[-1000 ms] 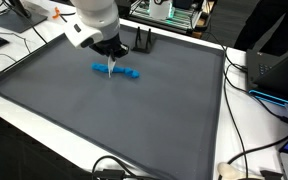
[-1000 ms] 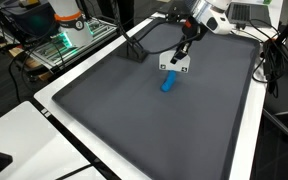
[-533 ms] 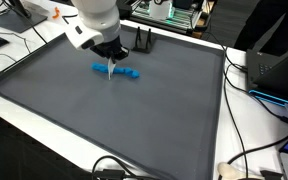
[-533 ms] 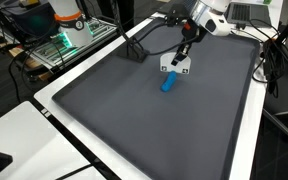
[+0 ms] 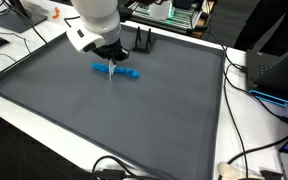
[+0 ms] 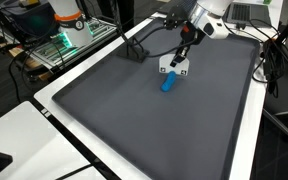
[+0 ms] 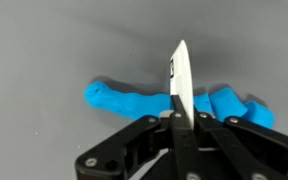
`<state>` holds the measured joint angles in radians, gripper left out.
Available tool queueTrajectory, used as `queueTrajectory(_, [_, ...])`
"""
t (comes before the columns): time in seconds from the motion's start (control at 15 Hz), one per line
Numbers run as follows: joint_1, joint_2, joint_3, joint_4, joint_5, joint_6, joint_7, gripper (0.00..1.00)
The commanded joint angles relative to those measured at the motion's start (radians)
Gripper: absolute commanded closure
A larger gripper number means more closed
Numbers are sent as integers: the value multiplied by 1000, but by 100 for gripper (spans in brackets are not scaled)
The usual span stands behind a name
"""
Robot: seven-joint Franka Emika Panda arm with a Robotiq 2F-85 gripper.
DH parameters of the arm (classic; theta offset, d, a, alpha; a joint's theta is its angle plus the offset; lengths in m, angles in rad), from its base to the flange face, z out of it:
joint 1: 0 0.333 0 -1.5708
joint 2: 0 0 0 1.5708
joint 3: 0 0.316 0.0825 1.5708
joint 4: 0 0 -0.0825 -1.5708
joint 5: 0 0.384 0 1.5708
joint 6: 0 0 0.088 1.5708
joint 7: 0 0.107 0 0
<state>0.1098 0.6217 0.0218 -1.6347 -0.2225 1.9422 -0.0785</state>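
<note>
My gripper [image 5: 111, 60] is shut on a thin white flat piece [image 7: 180, 75] and holds it edge-on, pointing down at the grey mat [image 5: 144, 120]. The piece also shows in both exterior views [image 5: 110, 71] [image 6: 175, 67]. A blue, lumpy, elongated object [image 7: 124, 100] lies on the mat right beneath the white piece, visible on both sides of it. It also shows in both exterior views [image 5: 127, 73] [image 6: 168, 85]. Whether the white piece touches the blue object cannot be told. In the wrist view the black fingers [image 7: 181, 122] clamp the piece's lower end.
A black bracket-like stand [image 5: 142, 42] [image 6: 134, 50] sits at the mat's far edge. Cables [image 5: 246, 90] run along the white table beside the mat. A rack of electronics with green lights [image 6: 62, 38] and a dark laptop [image 5: 282, 68] stand off the mat.
The gripper with the white piece has shifted very slightly over the blue object. The blue object has not moved.
</note>
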Motion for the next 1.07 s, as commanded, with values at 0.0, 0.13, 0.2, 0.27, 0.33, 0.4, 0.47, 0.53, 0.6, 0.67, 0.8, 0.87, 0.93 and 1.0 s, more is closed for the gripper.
queueTrajectory(0.0, [2, 26, -3, -15, -20, 10, 5, 99])
queueTrajectory(0.13, [1, 30, -3, -14, -18, 6, 3, 99])
queueTrajectory(0.2, [0, 32, -3, -14, -17, 3, 2, 99])
queueTrajectory(0.27, [0, 32, -3, -14, -18, -1, -1, 99])
queueTrajectory(0.33, [0, 32, -3, -14, -18, -11, -4, 99])
queueTrajectory(0.4, [-1, 33, -2, -13, -17, -20, -8, 99])
queueTrajectory(0.47, [-1, 33, -2, -13, -16, -25, -11, 99])
queueTrajectory(0.53, [-2, 34, -1, -12, -15, -39, -16, 99])
queueTrajectory(0.6, [-3, 35, 0, -11, -13, -48, -22, 99])
queueTrajectory(0.67, [-3, 37, 1, -8, -12, -60, -25, 99])
queueTrajectory(0.8, [-4, 42, 2, -3, -11, -81, -35, 99])
queueTrajectory(0.87, [-5, 45, 2, -1, -10, -93, -39, 99])
queueTrajectory(0.93, [-5, 46, 2, -1, -10, -101, -41, 99])
queueTrajectory(1.0, [-5, 47, 2, -1, -11, -110, -43, 99])
